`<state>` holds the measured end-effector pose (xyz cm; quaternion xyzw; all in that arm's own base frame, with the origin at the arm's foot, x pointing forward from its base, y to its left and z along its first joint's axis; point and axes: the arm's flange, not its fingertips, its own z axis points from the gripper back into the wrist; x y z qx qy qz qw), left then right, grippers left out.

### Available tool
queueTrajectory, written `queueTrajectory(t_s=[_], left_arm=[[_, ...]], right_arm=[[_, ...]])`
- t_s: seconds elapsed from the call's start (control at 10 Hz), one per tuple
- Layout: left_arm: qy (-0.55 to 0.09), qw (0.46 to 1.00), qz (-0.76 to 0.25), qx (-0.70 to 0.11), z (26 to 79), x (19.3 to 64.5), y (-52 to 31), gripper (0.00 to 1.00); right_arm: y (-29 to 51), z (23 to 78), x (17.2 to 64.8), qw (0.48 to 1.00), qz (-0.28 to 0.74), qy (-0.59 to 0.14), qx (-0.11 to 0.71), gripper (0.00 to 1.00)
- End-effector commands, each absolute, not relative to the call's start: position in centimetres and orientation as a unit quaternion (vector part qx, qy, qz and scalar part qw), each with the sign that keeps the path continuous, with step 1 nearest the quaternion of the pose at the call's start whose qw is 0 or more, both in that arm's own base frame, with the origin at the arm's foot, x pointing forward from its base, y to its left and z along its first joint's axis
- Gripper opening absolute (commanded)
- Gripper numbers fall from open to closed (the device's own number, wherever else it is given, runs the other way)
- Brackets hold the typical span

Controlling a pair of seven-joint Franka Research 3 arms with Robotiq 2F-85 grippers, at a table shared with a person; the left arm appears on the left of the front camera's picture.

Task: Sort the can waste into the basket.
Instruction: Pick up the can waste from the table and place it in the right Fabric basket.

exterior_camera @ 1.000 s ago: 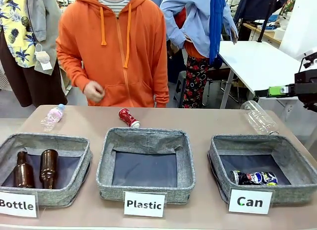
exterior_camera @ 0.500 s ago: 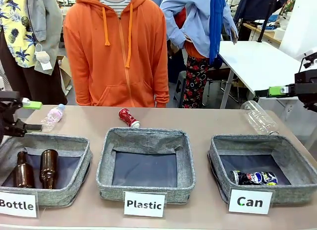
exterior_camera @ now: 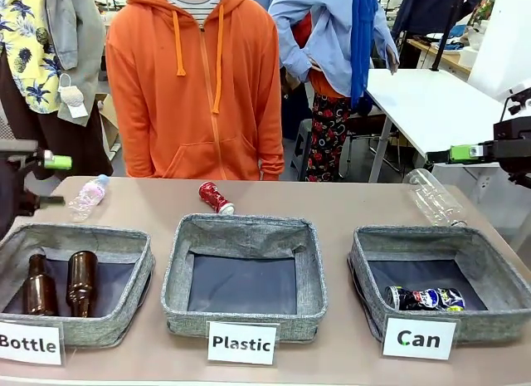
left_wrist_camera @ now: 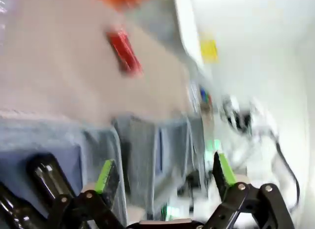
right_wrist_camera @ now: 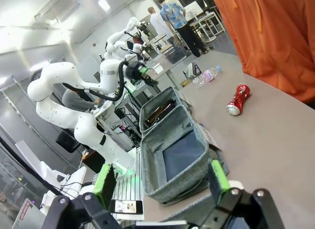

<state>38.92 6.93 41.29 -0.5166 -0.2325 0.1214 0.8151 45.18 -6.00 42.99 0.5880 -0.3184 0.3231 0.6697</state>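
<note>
The right jaws stand spread wide, nothing between them; just ahead a grey basket [right_wrist_camera: 170, 183] sits on the counter [right_wrist_camera: 275, 140]; farther ahead and rightward a red can [right_wrist_camera: 237, 98] lies on its side; beyond it, seemingly a clear bottle [right_wrist_camera: 206, 76].

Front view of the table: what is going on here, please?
Cans are being sorted. The dark can lies in the "Can" basket; the red can lies on the table beyond the "Plastic" basket. The left tool and right tool are open and empty. A person in orange stands at the far side.
</note>
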Motion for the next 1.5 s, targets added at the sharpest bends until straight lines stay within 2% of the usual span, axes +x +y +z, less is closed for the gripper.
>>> queueTrajectory(t_s=[0.0,0.2,0.4,0.6,0.7,0.8,0.9,1.2,1.3,1.4], left_arm=[[-0.266,0.838,0.175,-0.442,44.9,34.8,-1.5,1.00],[-0.338,0.856,0.218,-0.323,48.6,36.2,-8.1,1.00],[-0.376,0.872,0.224,-0.220,49.9,38.3,-14.7,1.00],[-0.379,0.891,0.168,-0.184,50.6,41.1,-19.5,1.00],[-0.358,0.911,0.106,-0.175,50.6,42.5,-21.0,1.00],[-0.299,0.929,0.073,-0.204,50.3,43.7,-21.4,1.00],[-0.390,0.886,0.138,-0.207,46.4,40.0,-19.6,1.00],[-0.390,0.886,0.138,-0.207,46.4,40.0,-19.6,1.00],[-0.374,0.895,0.122,-0.210,46.6,41.3,-20.1,1.00],[-0.313,0.925,0.045,-0.209,47.7,43.9,-20.7,1.00]], right_arm=[[-6.0,43.2,45.0,0.673,0.324,-0.319,0.583,1.00],[-6.0,43.2,45.0,0.673,0.324,-0.319,0.583,1.00],[-6.0,43.2,45.0,0.673,0.324,-0.319,0.583,1.00],[-6.0,43.2,45.0,0.673,0.324,-0.319,0.583,1.00],[-6.0,43.2,45.0,0.673,0.324,-0.319,0.583,1.00],[-6.0,43.2,45.0,0.673,0.324,-0.319,0.583,1.00],[-6.0,43.2,45.0,0.673,0.324,-0.319,0.583,1.00],[-6.0,43.2,45.0,0.673,0.324,-0.319,0.583,1.00],[-6.0,43.2,45.0,0.673,0.324,-0.319,0.583,1.00],[-6.0,43.2,45.0,0.673,0.324,-0.319,0.583,1.00]])
